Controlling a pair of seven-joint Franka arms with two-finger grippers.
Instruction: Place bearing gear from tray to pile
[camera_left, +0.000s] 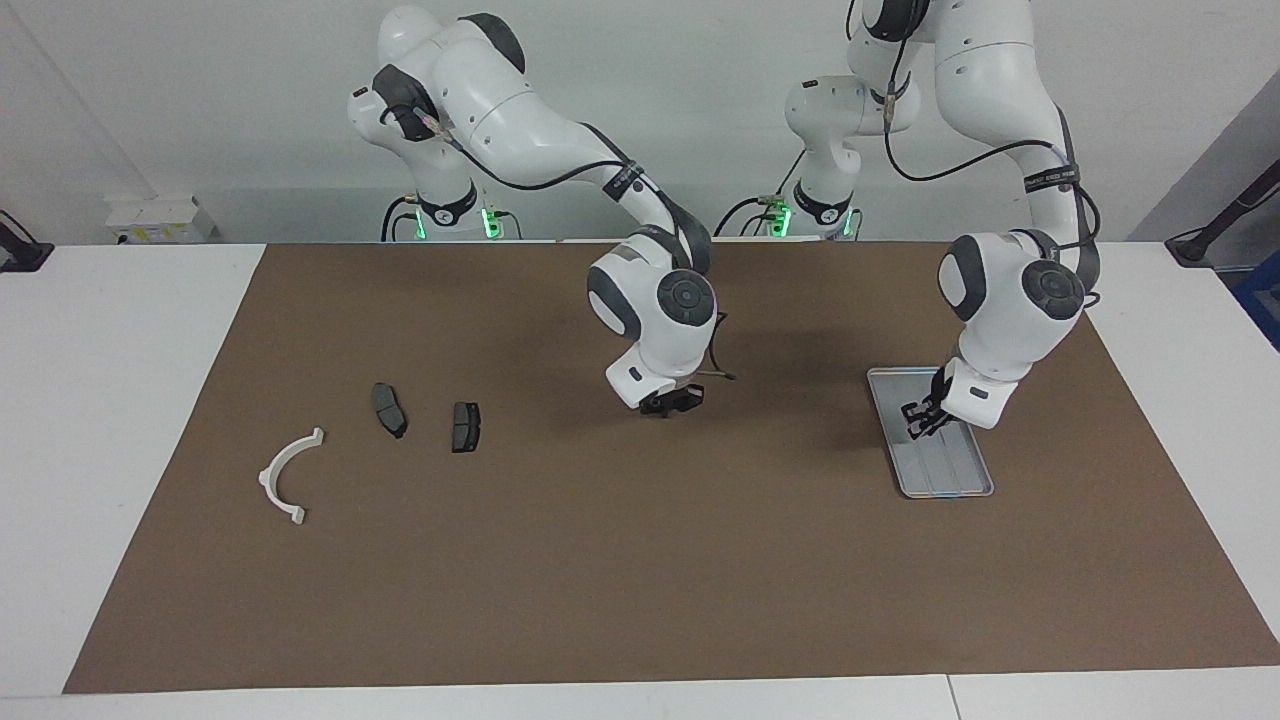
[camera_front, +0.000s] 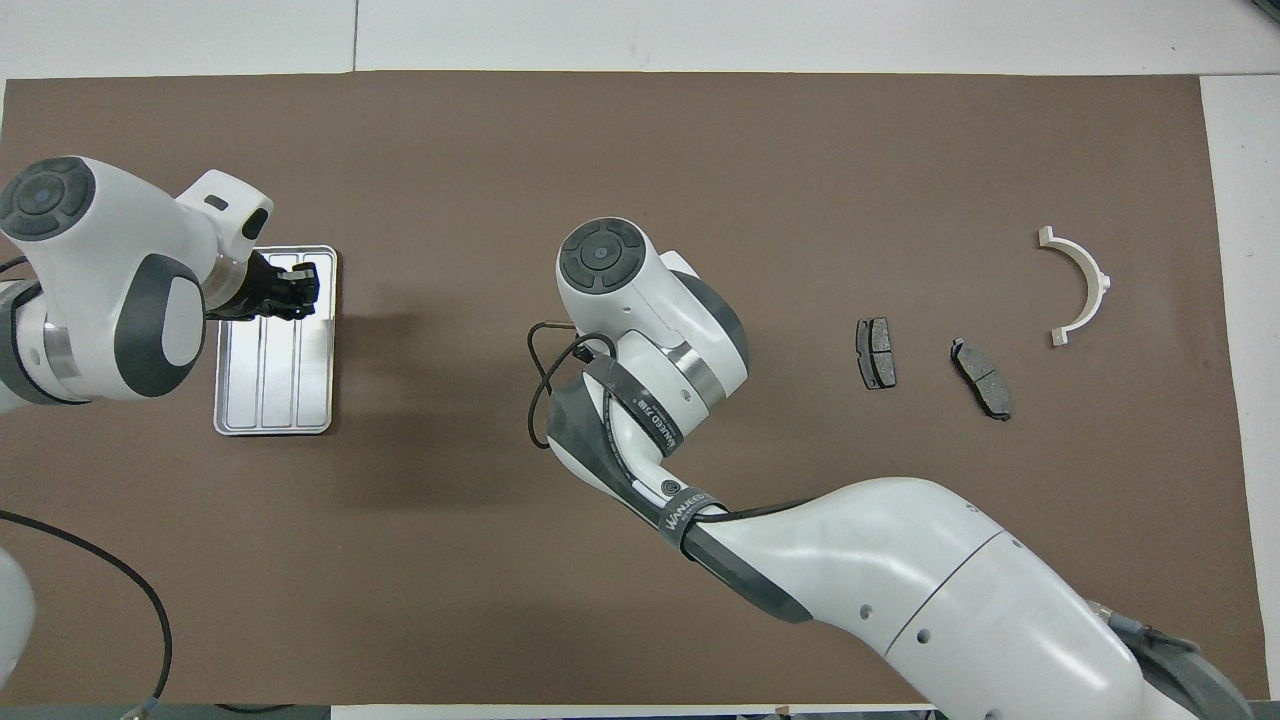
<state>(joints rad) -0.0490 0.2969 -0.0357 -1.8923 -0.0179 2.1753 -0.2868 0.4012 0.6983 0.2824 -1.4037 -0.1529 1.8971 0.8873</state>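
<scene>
The silver ribbed tray (camera_left: 950, 470) (camera_front: 275, 390) lies toward the left arm's end of the table, and its visible ribs are bare. My left gripper (camera_left: 918, 422) (camera_front: 300, 290) hangs shut just over the tray's end farther from the robots in the overhead view. The bearing gear shows in neither view. The pile lies toward the right arm's end: a white half-ring bracket (camera_left: 268, 475) (camera_front: 1098, 280) and two dark brake pads (camera_left: 389, 409) (camera_left: 465, 426). My right gripper (camera_left: 672, 404) hovers low over the bare mat mid-table, and the overhead view hides it under its own wrist.
A brown mat (camera_left: 640, 580) covers most of the white table. The right arm's forearm (camera_front: 900, 590) stretches across the mat's nearer half in the overhead view. A loose cable (camera_front: 545, 390) loops beside the right wrist.
</scene>
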